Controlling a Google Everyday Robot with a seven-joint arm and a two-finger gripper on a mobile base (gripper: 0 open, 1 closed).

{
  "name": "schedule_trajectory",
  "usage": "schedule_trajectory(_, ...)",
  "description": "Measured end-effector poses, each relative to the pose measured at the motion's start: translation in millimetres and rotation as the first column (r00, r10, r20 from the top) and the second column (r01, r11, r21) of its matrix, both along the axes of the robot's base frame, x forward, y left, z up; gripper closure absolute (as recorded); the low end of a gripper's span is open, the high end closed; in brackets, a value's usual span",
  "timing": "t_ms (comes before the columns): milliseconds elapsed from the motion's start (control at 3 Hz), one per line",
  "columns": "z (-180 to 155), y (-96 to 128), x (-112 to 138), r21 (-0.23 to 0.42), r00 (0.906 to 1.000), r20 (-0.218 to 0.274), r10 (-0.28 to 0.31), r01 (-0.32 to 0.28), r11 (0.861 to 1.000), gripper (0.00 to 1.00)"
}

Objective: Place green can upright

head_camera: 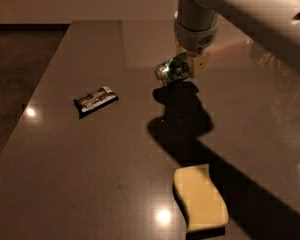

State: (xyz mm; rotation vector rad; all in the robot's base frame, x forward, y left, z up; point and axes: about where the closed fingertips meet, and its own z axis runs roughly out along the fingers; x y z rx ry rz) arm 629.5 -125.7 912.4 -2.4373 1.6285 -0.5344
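Note:
The green can (171, 70) is pale green with dark markings and a silver end facing left. It lies on its side, lifted clear of the dark table (115, 149), with its shadow below it. My gripper (189, 64) hangs from the white arm at the top right and is shut on the can's right half. The can tilts slightly, its left end lower.
A yellow sponge (200, 198) lies near the front of the table. A black-and-silver snack wrapper (95, 99) lies left of the can. The table's left edge runs diagonally beside the dark floor. The white arm (250, 9) spans the top right.

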Motion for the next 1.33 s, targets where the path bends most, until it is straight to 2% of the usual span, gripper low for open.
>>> schedule_trajectory(333,17.5,12.2,13.4,-0.039,0.9850,0.098,0.143,-0.139,0.989,1.00)
schedule_trajectory(667,31.3,17.8,24.2,-0.082,0.9569,0.154,0.246,-0.236,0.968,1.00)
schedule_trajectory(1000,33.9,18.0,28.9,-0.171,0.9363,0.169,0.308,-0.280,0.945,1.00)
schedule_trajectory(1333,34.1,16.1,29.7,-0.180,0.9361,0.169,0.308,-0.278,0.944,1.00)
